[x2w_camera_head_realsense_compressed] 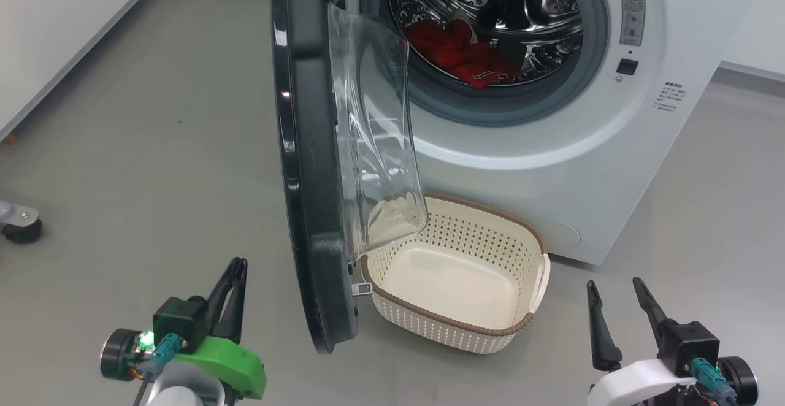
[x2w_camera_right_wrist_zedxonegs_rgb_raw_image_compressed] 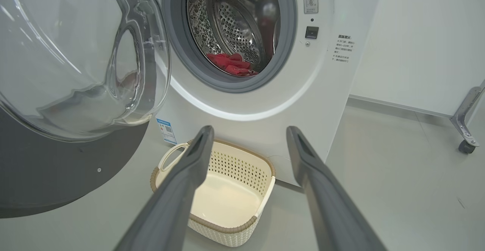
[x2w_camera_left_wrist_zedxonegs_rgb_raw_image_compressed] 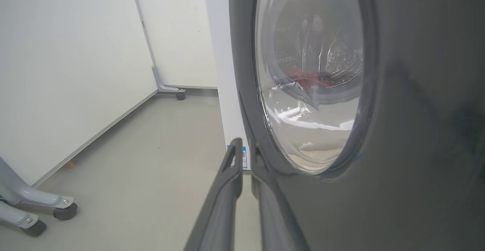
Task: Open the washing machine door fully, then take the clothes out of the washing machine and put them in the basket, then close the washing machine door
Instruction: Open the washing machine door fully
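Washing machine door (x2w_camera_head_realsense_compressed: 313, 179) stands edge-on, just right of the left gripper (x2w_camera_head_realsense_compressed: 238, 265), fingers nearly together and empty; red clothes (x2w_camera_head_realsense_compressed: 466, 56) lie far back inside the washing machine (x2w_camera_head_realsense_compressed: 552, 167), right of the door, likely nearer the wide-apart right gripper (x2w_camera_head_realsense_compressed: 614, 283).

The light is bright and even, and it falls from above. The grey floor (x2w_camera_head_realsense_compressed: 153, 148) carries only soft, pale shadows, below the washing machine door (x2w_camera_head_realsense_compressed: 313, 210) and close around the basket (x2w_camera_head_realsense_compressed: 441, 332). White glare lies on the door's glass bowl (x2w_camera_head_realsense_compressed: 374, 148), and small bright sparks on the steel drum (x2w_camera_head_realsense_compressed: 539, 1). My head view is sharp. In my wrist views the near things are blurred: on my left jaws the fingers (x2w_camera_left_wrist_zedxonegs_rgb_raw_image_compressed: 223, 205), on my right jaws the fingers (x2w_camera_right_wrist_zedxonegs_rgb_raw_image_compressed: 178, 198), and the dark door face close to my left lens. Shapes stretch toward the borders there.
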Robot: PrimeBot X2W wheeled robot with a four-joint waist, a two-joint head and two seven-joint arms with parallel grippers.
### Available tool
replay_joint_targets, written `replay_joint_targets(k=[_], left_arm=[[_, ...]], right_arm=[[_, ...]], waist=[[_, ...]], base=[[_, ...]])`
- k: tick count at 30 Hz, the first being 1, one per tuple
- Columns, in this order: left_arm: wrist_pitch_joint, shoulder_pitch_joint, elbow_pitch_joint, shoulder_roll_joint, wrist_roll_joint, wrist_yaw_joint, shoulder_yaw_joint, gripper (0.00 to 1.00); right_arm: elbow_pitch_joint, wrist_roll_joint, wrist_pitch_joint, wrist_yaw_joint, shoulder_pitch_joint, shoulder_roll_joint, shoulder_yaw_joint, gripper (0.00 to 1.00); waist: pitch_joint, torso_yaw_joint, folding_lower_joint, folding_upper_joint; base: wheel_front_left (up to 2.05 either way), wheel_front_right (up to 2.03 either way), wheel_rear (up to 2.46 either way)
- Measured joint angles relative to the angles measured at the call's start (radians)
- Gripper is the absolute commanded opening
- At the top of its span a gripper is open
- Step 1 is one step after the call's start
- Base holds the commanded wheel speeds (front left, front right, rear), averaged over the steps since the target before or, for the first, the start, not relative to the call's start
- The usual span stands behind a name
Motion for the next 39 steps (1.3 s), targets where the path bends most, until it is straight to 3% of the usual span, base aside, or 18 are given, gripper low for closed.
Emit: replay_joint_targets(k=[17, 24, 29, 34, 39], left_arm=[[0.0, -0.014, -0.038, 0.0, 0.017, 0.014, 0.038, 0.0], [0.0, -0.093, -0.197, 0.013, 0.036, 0.042, 0.087, 0.0], [-0.005, -0.18, -0.403, 0.01, 0.057, 0.048, 0.094, 0.0], [-0.006, -0.222, -0.545, 0.009, 0.064, 0.026, 0.028, 0.0], [-0.006, -0.222, -0.624, 0.008, 0.051, -0.016, -0.117, 0.0]], right_arm=[[0.0, -0.014, 0.0, 0.001, 0.018, 0.01, -0.027, 1.0], [-0.002, -0.022, 0.0, 0.01, 0.021, 0.018, -0.03, 1.0], [-0.007, -0.03, 0.0, 0.011, 0.021, 0.021, -0.035, 1.0], [-0.008, -0.035, 0.0, 0.013, 0.021, 0.026, -0.04, 1.0], [-0.008, -0.035, 0.0, 0.02, 0.022, 0.032, -0.041, 1.0]], waist=[[-0.005, 0.007, 0.0, 0.0], [-0.01, 0.014, 0.0, 0.0], [-0.009, 0.019, 0.0, 0.0], [-0.01, 0.022, 0.0, 0.0], [-0.015, 0.025, 0.0, 0.0]], base=[[0.0, 0.0, 0.0], [0.0, 0.0, 0.0], [0.0, 0.0, 0.0], [0.0, 0.0, 0.0], [0.0, 0.0, 0.0]])
